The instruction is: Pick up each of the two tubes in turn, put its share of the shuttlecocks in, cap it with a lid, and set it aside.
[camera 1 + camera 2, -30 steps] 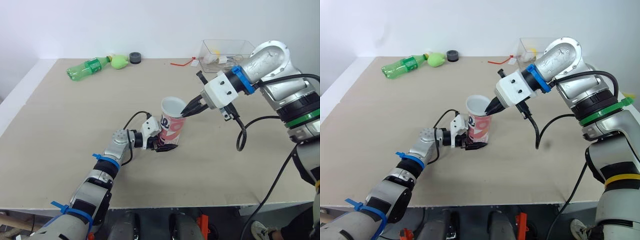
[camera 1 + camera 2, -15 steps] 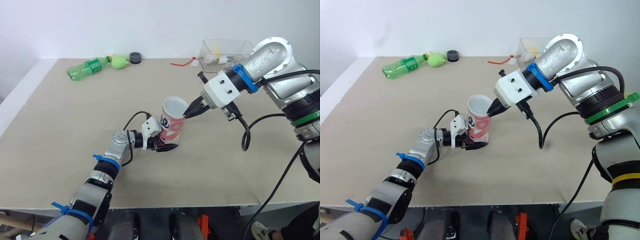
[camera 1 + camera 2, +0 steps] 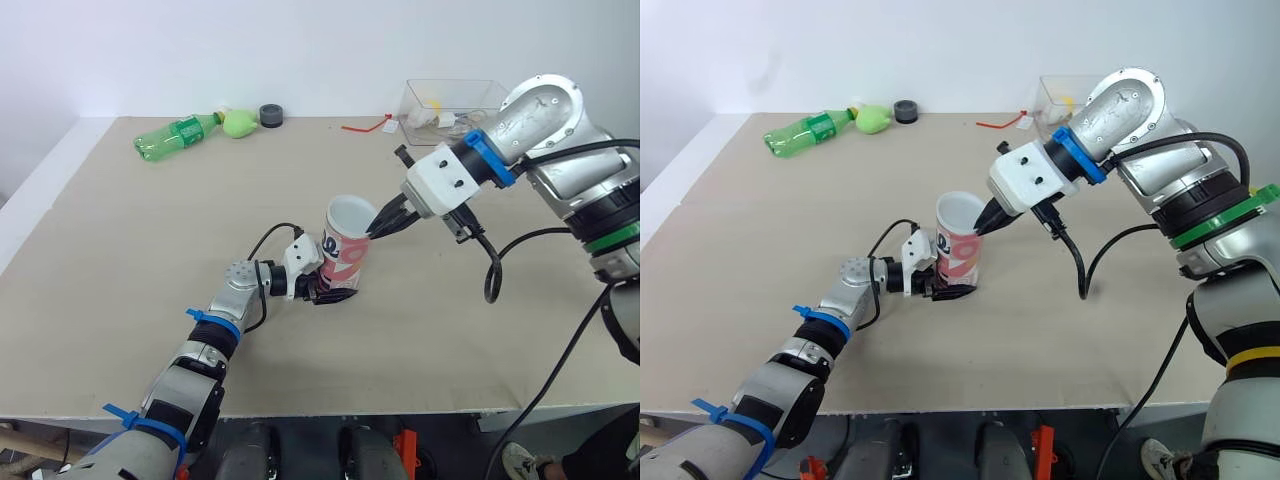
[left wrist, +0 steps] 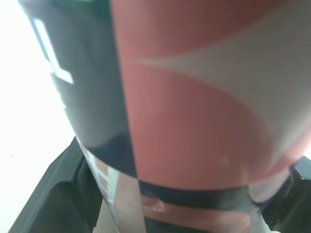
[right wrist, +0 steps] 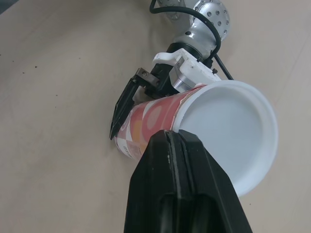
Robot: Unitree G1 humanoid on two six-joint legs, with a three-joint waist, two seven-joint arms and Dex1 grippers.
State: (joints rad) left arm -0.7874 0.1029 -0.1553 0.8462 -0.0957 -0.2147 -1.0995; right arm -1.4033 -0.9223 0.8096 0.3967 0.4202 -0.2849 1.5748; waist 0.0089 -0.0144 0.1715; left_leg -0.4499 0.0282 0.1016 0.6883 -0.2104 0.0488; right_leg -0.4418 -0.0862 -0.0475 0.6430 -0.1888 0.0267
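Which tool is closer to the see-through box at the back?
Right. The right tool is at the tube top, nearer the box; the left tool grips the tube base, farther.

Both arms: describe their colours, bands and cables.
The right arm is silver metal with blue, green and yellow rings, a white wrist block and looping black cables. The left arm is silver-grey with blue ties, a white wrist block and one black cable loop. Both end in black fingers.

Beige table [image 3: 120, 250], green bottle [image 3: 172, 137], clear box [image 3: 482, 94]
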